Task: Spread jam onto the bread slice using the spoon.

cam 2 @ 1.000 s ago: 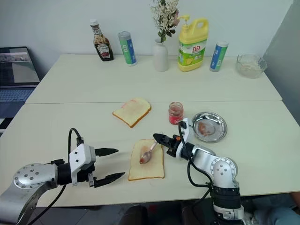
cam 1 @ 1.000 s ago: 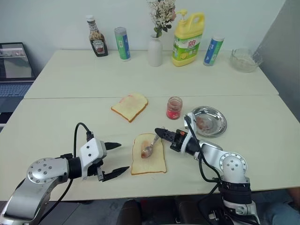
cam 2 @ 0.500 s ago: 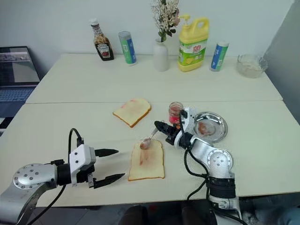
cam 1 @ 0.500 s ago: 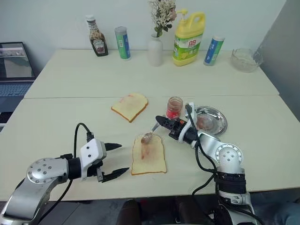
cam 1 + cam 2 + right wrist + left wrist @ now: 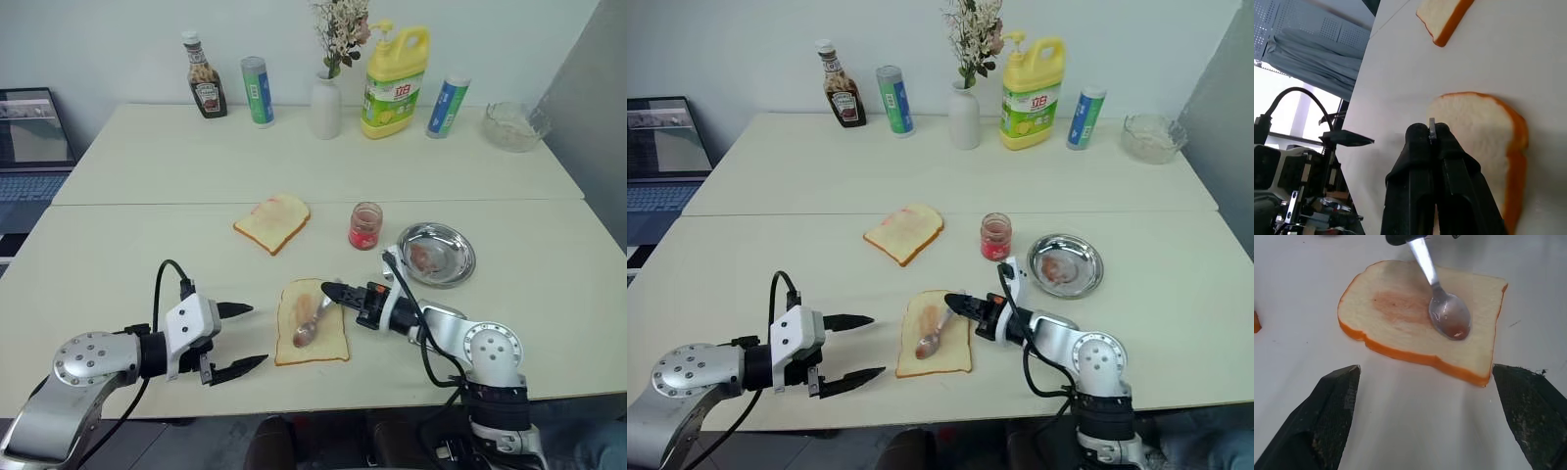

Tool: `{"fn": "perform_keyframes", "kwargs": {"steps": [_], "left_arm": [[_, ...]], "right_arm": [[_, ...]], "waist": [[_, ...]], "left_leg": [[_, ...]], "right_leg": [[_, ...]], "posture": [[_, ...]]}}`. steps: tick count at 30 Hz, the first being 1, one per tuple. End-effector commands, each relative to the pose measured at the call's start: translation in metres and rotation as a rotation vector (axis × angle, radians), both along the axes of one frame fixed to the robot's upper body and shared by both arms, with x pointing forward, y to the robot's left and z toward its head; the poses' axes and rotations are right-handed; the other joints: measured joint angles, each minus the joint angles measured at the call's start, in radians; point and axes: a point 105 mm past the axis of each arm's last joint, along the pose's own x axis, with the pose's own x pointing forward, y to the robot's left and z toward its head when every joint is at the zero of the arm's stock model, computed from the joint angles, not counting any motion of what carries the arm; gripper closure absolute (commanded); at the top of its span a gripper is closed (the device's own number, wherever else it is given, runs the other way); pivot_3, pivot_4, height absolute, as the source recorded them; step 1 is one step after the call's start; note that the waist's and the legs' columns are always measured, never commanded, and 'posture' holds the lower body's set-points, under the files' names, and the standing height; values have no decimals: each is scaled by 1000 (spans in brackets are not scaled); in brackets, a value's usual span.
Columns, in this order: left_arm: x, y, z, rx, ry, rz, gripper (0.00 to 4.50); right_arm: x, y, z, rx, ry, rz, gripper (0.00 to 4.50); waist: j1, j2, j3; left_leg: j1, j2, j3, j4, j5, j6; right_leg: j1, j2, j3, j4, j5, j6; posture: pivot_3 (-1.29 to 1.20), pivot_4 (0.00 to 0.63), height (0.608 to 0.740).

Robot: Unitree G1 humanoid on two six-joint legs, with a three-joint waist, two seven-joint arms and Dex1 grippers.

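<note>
The right gripper has its two black fingers pressed together on the thin handle of the spoon, whose jam-stained bowl now lies low on the bread slice, toward the slice's near end and just ahead of the fingertips on their left. Half a second ago the bowl was up at the slice's far, domed edge, and a second ago it sat about mid-slice, so the spoon has gone out to the far end and come back down the length of the bread. The pinkish-brown smear runs along the middle of the slice behind the bowl; whether the bowl actually presses into the crumb or rides just above it is hard to tell from the head views, though the left wrist view suggests contact. Beyond the gripper and a little to its right stands the jar of jam, unmoved, with the steel plate just to the jar's right. Farther out and to the left lies the second slice. The left gripper hangs near the slice's left side, fingers spread wide and empty, where it was a second ago.
</note>
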Motion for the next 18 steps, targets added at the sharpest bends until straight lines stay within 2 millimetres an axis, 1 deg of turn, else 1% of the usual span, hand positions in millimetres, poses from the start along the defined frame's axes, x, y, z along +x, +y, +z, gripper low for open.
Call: {"fn": "perform_keyframes", "kwargs": {"steps": [1,4,7,11,12,14,18], "left_arm": [[2,-1,10,17,-42,-16,0],[2,-2,11,16,-43,-18,0],[2,-2,11,15,-42,-20,0],[2,-2,10,16,-40,-23,0],[2,-2,10,15,-39,-24,0],[2,-2,10,14,-38,-25,0],[2,-3,9,12,-39,-25,0]], "right_arm": [[1,-11,11,8,-43,-18,4462],[20,-13,27,62,-72,-106,4462],[37,-12,35,97,-80,-180,4462],[51,-13,35,106,-72,-243,4462],[53,-14,31,95,-66,-250,4462],[50,-15,19,67,-40,-240,4462],[32,-15,8,36,-14,-184,4462]], "waist": [[0,0,0],[0,0,0],[-1,0,0],[-1,0,0],[-1,0,0],[1,0,0],[1,0,0]], "left_leg": [[0,0,0,0,0,0],[0,0,0,0,0,0],[0,0,0,0,0,0],[0,0,0,0,0,0],[0,0,0,0,0,0],[0,0,0,0,0,0],[0,0,0,0,0,0]], "right_leg": [[0,0,0,0,0,0],[0,0,0,0,0,0],[0,0,0,0,0,0],[0,1,0,0,0,0],[0,1,0,0,0,0],[0,0,0,0,0,0],[0,0,0,0,0,0]], "posture": [[0,150,740],[0,150,740],[0,150,740],[0,150,740],[0,150,740],[0,150,740],[0,150,740]]}}
